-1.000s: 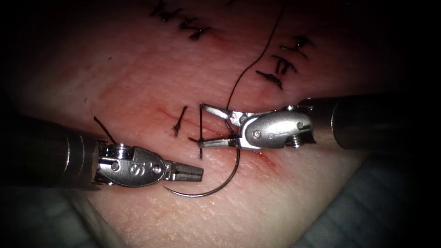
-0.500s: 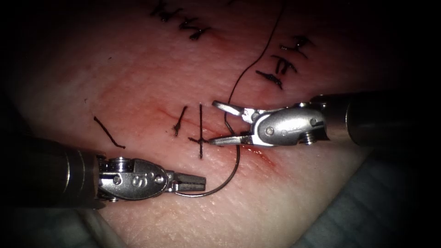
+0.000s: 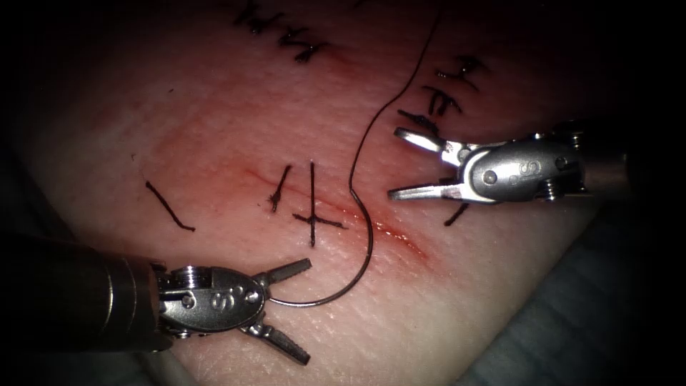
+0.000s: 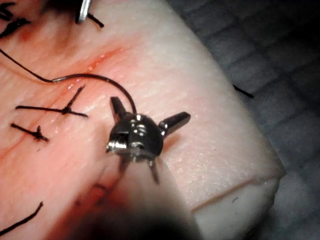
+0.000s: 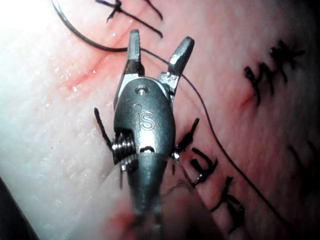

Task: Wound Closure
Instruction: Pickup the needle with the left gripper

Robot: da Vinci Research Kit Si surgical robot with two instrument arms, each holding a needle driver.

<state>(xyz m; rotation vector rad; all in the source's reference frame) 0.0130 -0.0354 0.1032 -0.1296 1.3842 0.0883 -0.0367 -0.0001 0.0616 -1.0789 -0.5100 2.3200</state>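
A: Since you asked about clearance, left tool (image 3: 286, 311) sits near the tissue's (image 3: 214, 129) near-left edge, jaws spread, gripping nothing. Needle (image 3: 343, 286) tip lies between them, untouched.

B: Half a second back?

A: Jaws were together at the needle tip. Now released, tool shifted slightly nearer.

B: Needle position?

A: Lying on the tissue just near-side of the cut (image 3: 389, 232), its thread end crossing the cut; whether it's in the tissue, can't tell. Thread (image 3: 386, 107) runs far-right. Old stitches (image 3: 312, 211) left of it.

B: Right tool (image 3: 396, 164)?

A: Jaws apart, empty. It has backed off right and far, leaving open tissue around the needle.
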